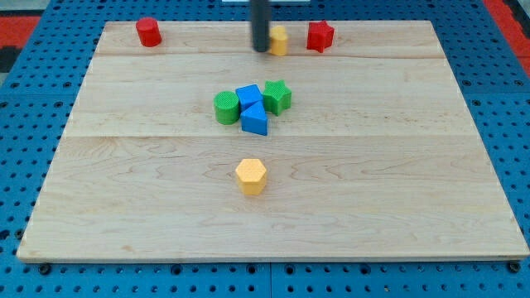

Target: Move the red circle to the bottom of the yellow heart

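Observation:
The red circle is a short red cylinder near the top left corner of the wooden board. The yellow heart sits at the top middle, partly hidden by my rod. My tip rests right against the heart's left side, far to the right of the red circle.
A red star lies just right of the yellow heart. In the middle sits a tight cluster: green circle, blue cube, blue triangle, green star. A yellow hexagon lies below it.

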`<action>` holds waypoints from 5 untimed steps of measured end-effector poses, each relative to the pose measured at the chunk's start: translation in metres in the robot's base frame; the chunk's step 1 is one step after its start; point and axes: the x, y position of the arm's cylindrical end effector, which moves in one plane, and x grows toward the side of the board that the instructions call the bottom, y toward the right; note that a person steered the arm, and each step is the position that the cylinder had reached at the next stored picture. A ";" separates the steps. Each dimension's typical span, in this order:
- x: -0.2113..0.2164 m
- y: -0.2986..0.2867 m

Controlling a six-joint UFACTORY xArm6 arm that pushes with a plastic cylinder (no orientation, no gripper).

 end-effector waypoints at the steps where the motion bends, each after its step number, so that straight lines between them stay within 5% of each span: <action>1: 0.043 -0.034; 3: 0.015 -0.277; 4: -0.034 -0.281; 5: -0.024 -0.216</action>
